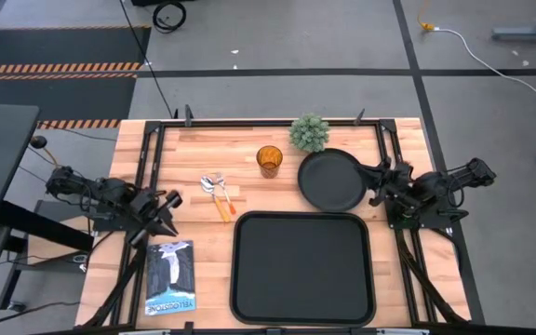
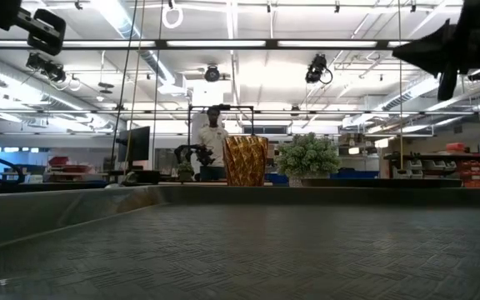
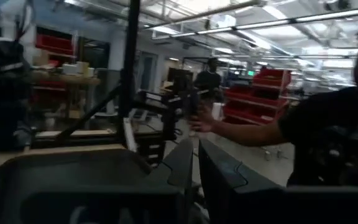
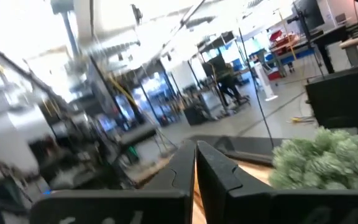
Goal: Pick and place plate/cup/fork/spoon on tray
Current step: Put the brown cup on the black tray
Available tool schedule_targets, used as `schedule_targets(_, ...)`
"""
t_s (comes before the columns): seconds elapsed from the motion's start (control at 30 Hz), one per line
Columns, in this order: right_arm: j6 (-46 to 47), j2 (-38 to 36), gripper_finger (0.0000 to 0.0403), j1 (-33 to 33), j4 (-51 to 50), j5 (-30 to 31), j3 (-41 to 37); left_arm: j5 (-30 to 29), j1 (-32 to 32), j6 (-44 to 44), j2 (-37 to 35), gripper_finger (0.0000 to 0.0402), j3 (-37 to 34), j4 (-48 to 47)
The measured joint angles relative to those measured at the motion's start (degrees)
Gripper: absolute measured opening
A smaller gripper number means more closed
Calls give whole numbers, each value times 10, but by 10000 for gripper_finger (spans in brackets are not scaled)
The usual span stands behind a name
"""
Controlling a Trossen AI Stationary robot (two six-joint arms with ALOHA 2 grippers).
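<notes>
The black tray [image 1: 301,307] lies at the table's near middle; its ribbed floor and rim [image 2: 73,212] fill the low view. The round black plate [image 1: 331,180] rests flat just beyond it, and the amber cup [image 1: 268,160] [image 2: 245,160] stands upright left of the plate. The spoon [image 1: 209,184] and fork [image 1: 223,197] lie side by side left of the cup, orange handles toward the tray. My left gripper [image 1: 172,207] [image 3: 195,163] hovers shut at the left edge. My right gripper [image 1: 378,177] [image 4: 196,158] hovers shut by the plate's right rim, raised above it.
A small green plant [image 1: 310,132] [image 4: 322,158] stands at the far edge behind the plate. A book [image 1: 170,276] lies near the left front corner. Black frame rails [image 1: 147,158] run along both table sides. A person in a light shirt [image 3: 334,137] stands beyond the table.
</notes>
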Motion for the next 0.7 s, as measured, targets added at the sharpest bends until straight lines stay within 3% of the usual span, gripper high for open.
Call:
schedule_targets(0.23,1,0,23,0,42,-12,0,-179,1,29,46,52,0,26)
schedule_targets(0.43,-1,0,23,-1,41,-15,0,-282,1,59,175,86,0,167)
schedule_targets(0.63,-34,0,18,-27,40,12,0,-419,7,121,305,93,0,313)
schedule_targets(0.7,-45,0,14,-39,40,22,0,-431,17,144,338,93,0,349)
